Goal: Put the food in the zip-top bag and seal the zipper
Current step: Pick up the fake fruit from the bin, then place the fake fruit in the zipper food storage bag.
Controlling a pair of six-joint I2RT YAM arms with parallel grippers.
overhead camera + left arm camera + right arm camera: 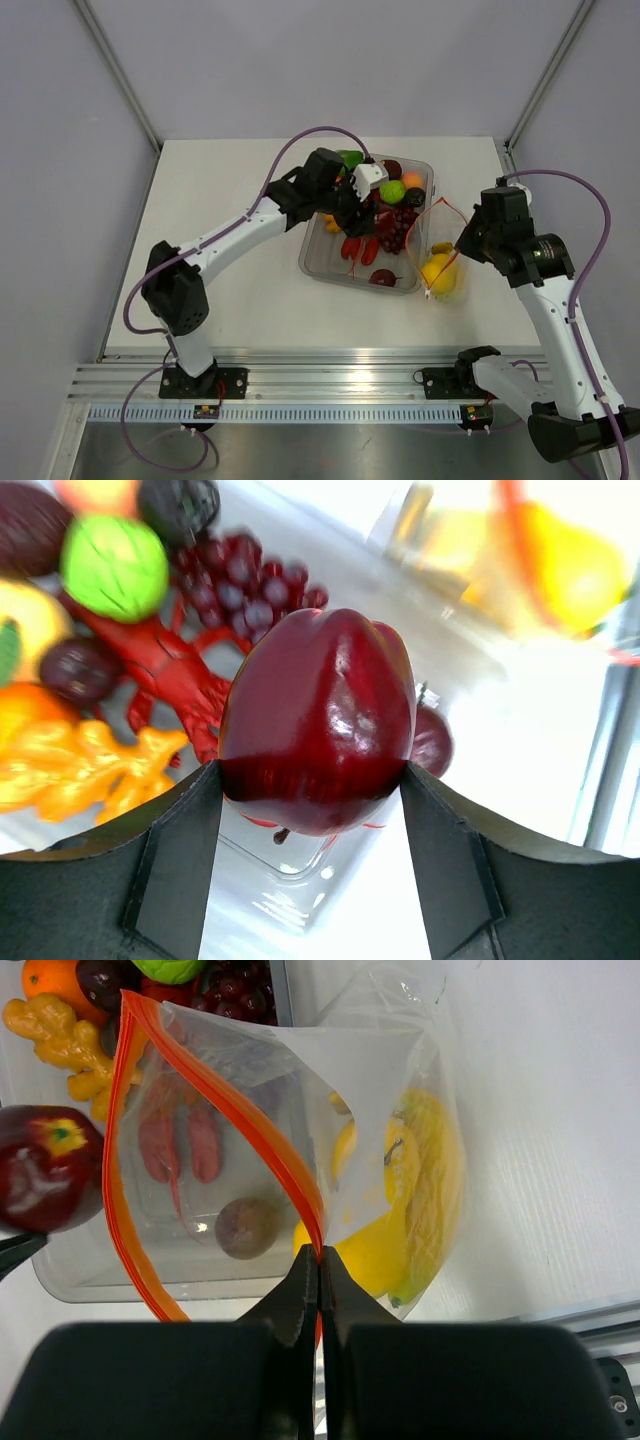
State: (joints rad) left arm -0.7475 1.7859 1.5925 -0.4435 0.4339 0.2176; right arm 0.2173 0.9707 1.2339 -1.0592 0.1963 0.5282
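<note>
The left hand [310, 780], clamped on a dark red apple [318, 705], should carry it rightward in the overhead view and release only once it is inside the mouth of the bag [300, 1070]. That floppy clear bag, with yellow toy food inside, sits centre right beside the tray [318, 262]. The right hand [319, 1270] pinches its orange zipper [230, 1105], holding it agape.

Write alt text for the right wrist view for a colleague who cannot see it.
The right gripper pinches the orange-red zipper of a clear bag, holding its mouth open with yellow toy food inside. At the left edge a dark red apple hangs over a clear tray of toy food.
</note>
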